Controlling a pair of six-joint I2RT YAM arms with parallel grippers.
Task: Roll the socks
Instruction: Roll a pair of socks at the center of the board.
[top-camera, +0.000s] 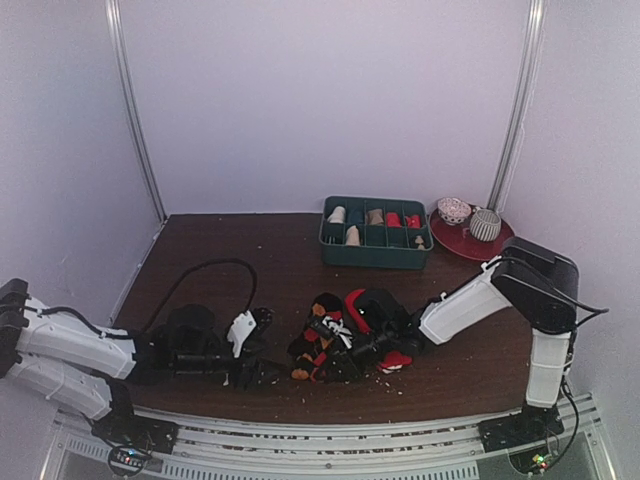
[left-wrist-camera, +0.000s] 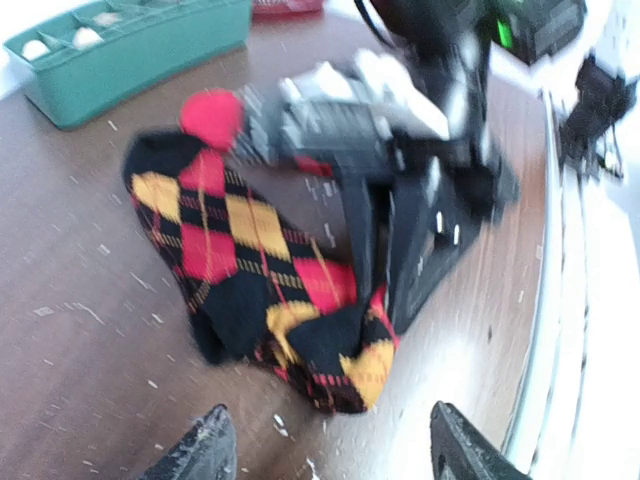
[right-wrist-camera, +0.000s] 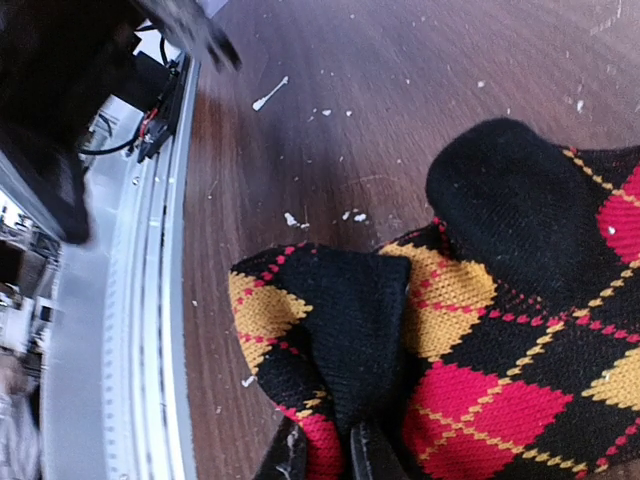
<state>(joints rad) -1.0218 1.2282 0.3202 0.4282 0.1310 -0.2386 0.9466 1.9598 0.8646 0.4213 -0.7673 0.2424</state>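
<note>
Low over the table (right-wrist-camera: 330, 120), the right gripper (right-wrist-camera: 330, 455) is clenched on the argyle sock (right-wrist-camera: 480, 330). Its fingers (right-wrist-camera: 372, 458) meet on a fold of the black, orange and red knit, and the cloth bunches up around them. From that pinch the sock spreads flat on the wood, with a rounded black end farther out.

The left gripper (left-wrist-camera: 330, 455) is released. Its fingers (left-wrist-camera: 205, 450) stand wide apart with only bare table between them. The argyle sock lies just ahead of the tips, apart from them, crumpled at its near end and stretched away toward the far left in the left wrist view. There the right gripper, blurred, sits over the sock's right side.

A rounded end of the red sock (left-wrist-camera: 210, 118) shows at the far end of the argyle one, touching it and running in under the right gripper. From above, both socks lie together near the front edge of the table, between the two arms.

White specks (right-wrist-camera: 270, 97) dot the wood around them. A green tray (top-camera: 375, 258) with small pale and red bundles in its compartments stands well apart at the far side. A red plate (top-camera: 455, 245) holding two round patterned things is just beside it on the right.
</note>
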